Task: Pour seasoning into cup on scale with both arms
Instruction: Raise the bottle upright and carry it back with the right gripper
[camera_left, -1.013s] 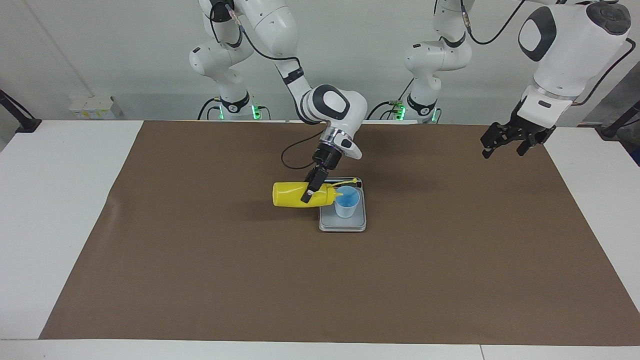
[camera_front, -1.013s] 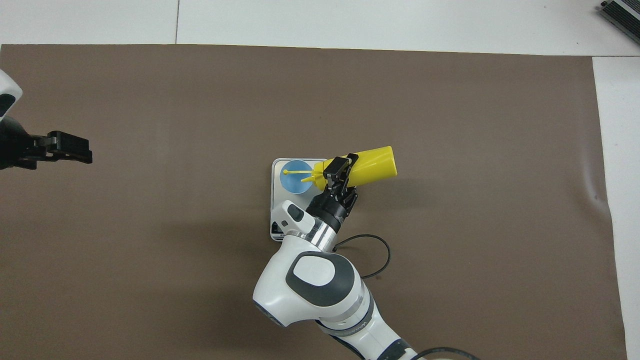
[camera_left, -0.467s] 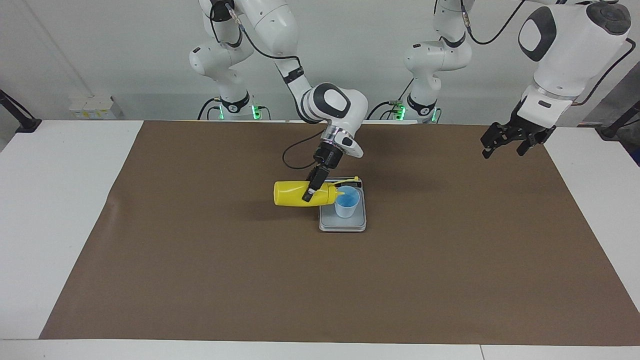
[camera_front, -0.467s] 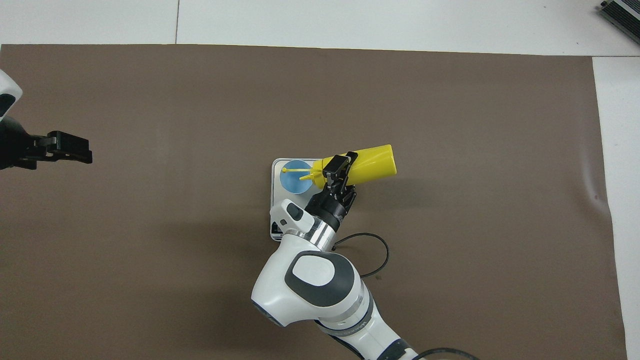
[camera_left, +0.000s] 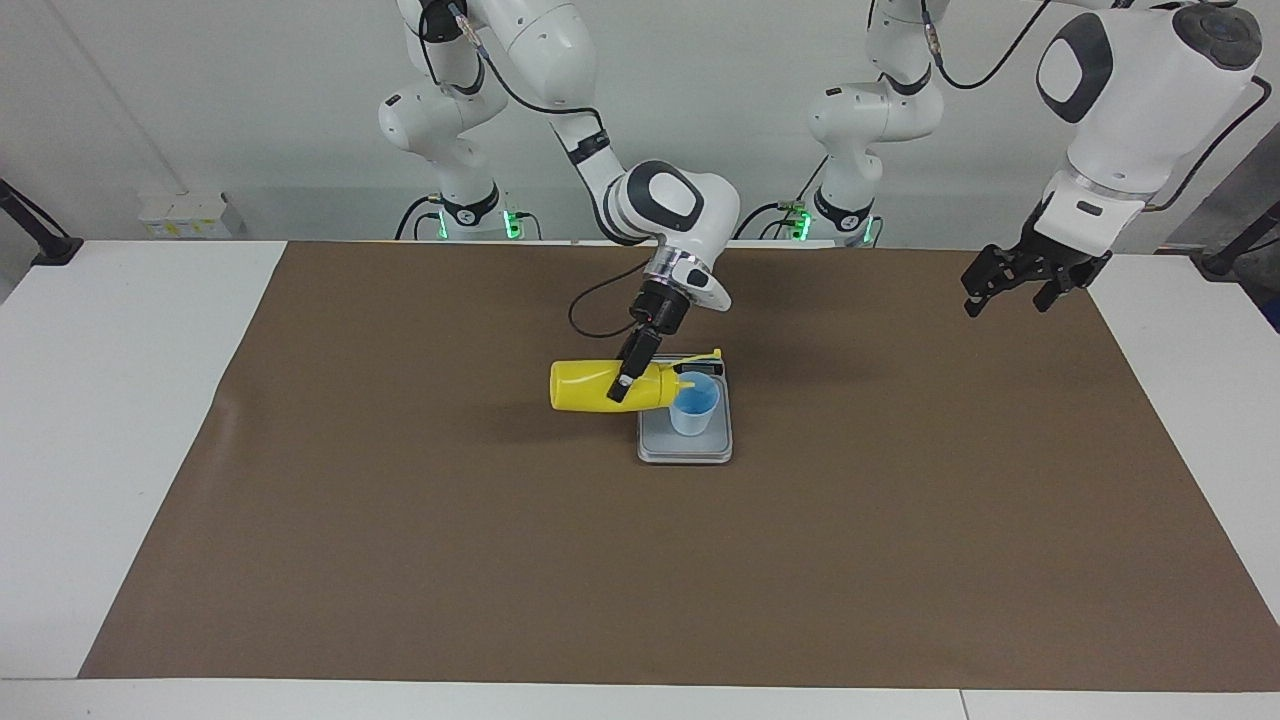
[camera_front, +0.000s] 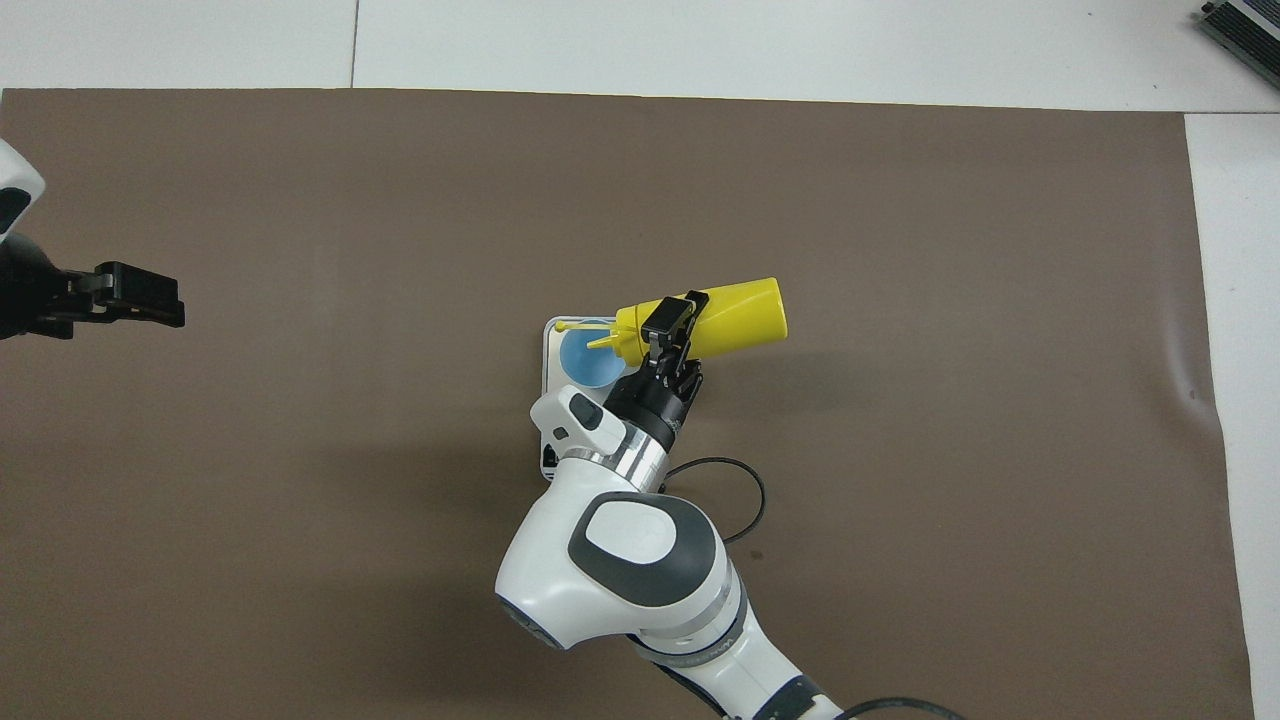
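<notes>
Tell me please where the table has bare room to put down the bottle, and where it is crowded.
The brown mat is bare from the scale out to every edge. Crowding is only mid-table: the right gripper holds the yellow bottle tipped over the blue cup on the scale. The left gripper waits open over the mat's left-arm end.

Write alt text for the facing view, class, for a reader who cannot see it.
The right gripper holds the yellow bottle on its side, nozzle over the blue cup standing on the scale. The left gripper waits open above the brown mat at its own end of the table.
</notes>
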